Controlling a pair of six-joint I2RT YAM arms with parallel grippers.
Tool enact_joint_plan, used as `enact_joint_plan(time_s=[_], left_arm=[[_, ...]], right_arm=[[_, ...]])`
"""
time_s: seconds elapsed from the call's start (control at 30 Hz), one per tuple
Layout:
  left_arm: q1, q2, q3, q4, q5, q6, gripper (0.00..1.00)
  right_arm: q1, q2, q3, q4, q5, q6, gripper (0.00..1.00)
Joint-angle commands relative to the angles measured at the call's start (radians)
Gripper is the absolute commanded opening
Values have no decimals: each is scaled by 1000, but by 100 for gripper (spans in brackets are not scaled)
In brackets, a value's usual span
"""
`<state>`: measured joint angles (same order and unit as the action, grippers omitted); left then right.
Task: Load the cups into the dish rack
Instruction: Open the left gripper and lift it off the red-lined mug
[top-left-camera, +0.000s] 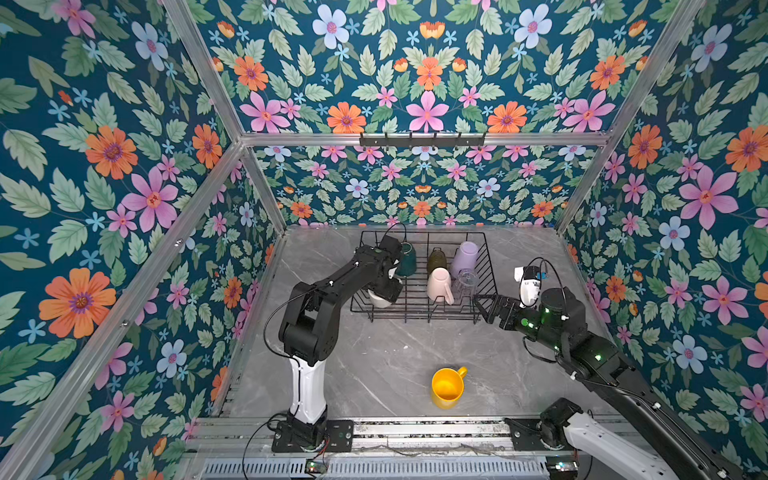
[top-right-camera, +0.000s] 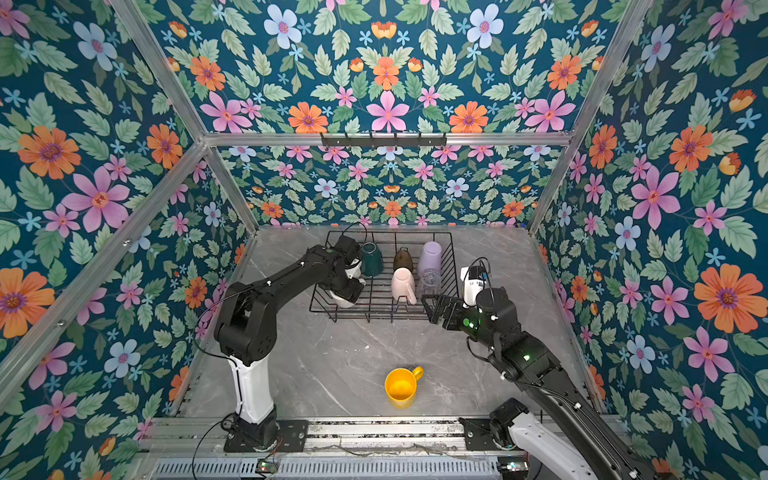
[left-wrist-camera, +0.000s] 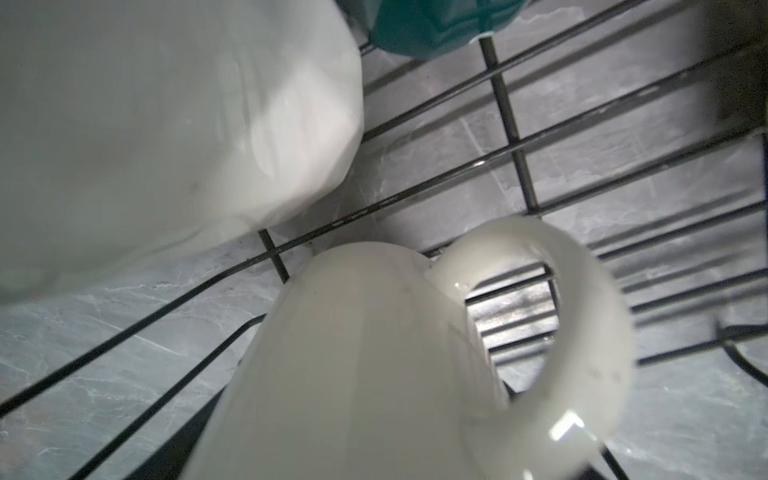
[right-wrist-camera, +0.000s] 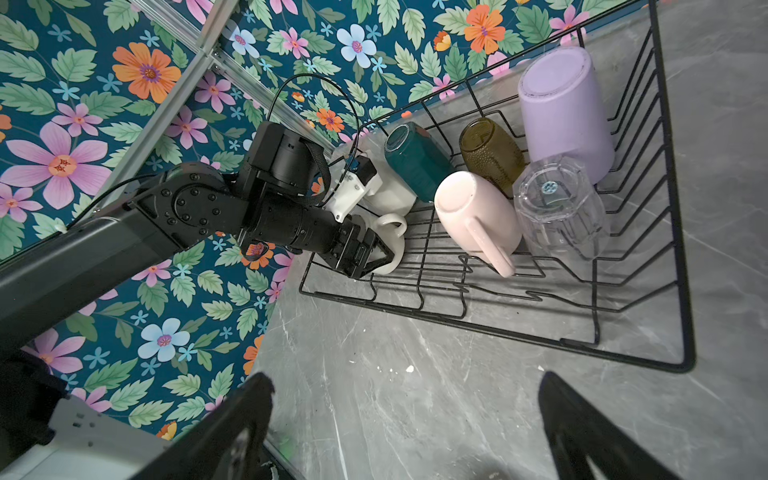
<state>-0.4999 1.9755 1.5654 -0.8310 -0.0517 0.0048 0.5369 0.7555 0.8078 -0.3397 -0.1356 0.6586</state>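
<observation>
White glazed mug (top-left-camera: 379, 301), lower left of the black wire dish rack (top-left-camera: 415, 300) in both top views.
Left claw (right-wrist-camera: 374, 255) straddles it wide, grip undeterminable; seat it squarely before letting go. Right claw (right-wrist-camera: 407, 415) gapes empty.

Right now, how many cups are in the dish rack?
7. Back row: dark green mug, olive glass, lilac tumbler. In front: pale pink mug, clear glass. Left end: one white mug at the left gripper, another white mug partly hidden. The left arm may hide more.

Black dish rack (top-left-camera: 415, 321), lilac tumbler (top-left-camera: 465, 257), yellow mug (top-left-camera: 446, 388) and white mug (left-wrist-camera: 353, 353) show against the grey marbled table top.
</observation>
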Motion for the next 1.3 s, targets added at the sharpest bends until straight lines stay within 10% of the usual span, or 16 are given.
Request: enact_joint_plan(time_s=[0.0, 0.27, 0.53, 1.27], left_arm=[[1, 12, 0, -9, -30, -6, 11], [1, 4, 0, -10, -36, -14, 66], [1, -31, -19, -4, -36, -16, 93], [1, -247, -65, 102, -6, -45, 100]], right_arm=[[-1, -4, -4, 7, 5, -8, 99], [-4, -4, -7, 10, 4, -5, 99], [-5, 1, -6, 6, 4, -3, 99], [-4, 105, 106, -235, 42, -125, 90]])
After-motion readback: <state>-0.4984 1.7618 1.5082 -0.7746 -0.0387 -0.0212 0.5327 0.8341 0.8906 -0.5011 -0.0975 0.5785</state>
